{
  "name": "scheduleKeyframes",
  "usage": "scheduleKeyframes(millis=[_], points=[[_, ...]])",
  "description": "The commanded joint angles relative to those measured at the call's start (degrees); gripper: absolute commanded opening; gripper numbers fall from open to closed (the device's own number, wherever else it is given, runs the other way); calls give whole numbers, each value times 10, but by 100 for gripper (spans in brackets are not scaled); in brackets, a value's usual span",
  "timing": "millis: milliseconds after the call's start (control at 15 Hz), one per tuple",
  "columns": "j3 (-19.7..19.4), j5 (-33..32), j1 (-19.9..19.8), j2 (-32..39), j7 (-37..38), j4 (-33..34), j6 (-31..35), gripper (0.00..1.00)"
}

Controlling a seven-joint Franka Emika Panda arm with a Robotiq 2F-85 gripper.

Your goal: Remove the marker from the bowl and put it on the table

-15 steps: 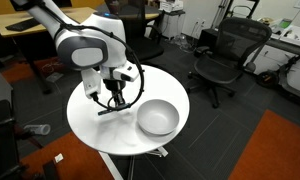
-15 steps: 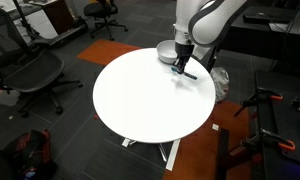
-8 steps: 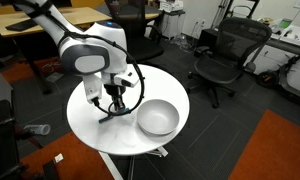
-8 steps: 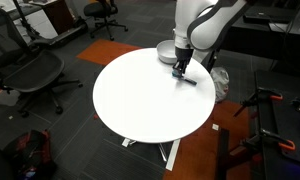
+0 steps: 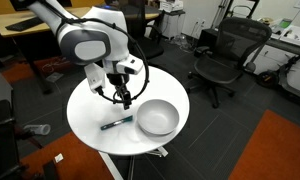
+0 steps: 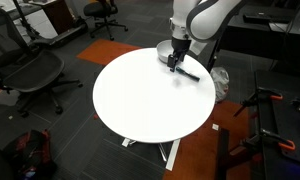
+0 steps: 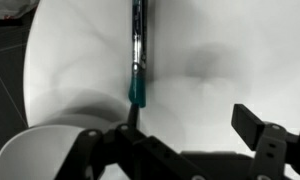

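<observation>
Wrist view: marker [image 7: 137, 50] runs off frame at 12 o'clock, far end unseen. Bowl [image 7: 28, 155] cropped at 7 o'clock, only part of rim showing. Gripper [image 7: 175, 138] body cut by bottom edge. Table [image 7: 220, 50] cropped, its edge showing only on the left.

In exterior view: bowl [image 6: 165, 48] half hidden behind arm [image 6: 195, 20]; marker [image 6: 187, 72] too small to tell ends apart; gripper [image 6: 173, 63] jaw gap too small to read.

In exterior view: table [image 5: 85, 120] edge at 11 o'clock covered by arm [image 5: 85, 45].
</observation>
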Motion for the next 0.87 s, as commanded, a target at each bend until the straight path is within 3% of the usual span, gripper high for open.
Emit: scheduleKeyframes(millis=[0, 400, 467, 800], points=[[-9, -24, 14, -71, 15, -34, -16, 100], [-2, -26, 14, -135, 20, -64, -17, 100], [5, -14, 4, -99, 2, -36, -6, 100], [5, -14, 3, -99, 1, -38, -6, 100]])
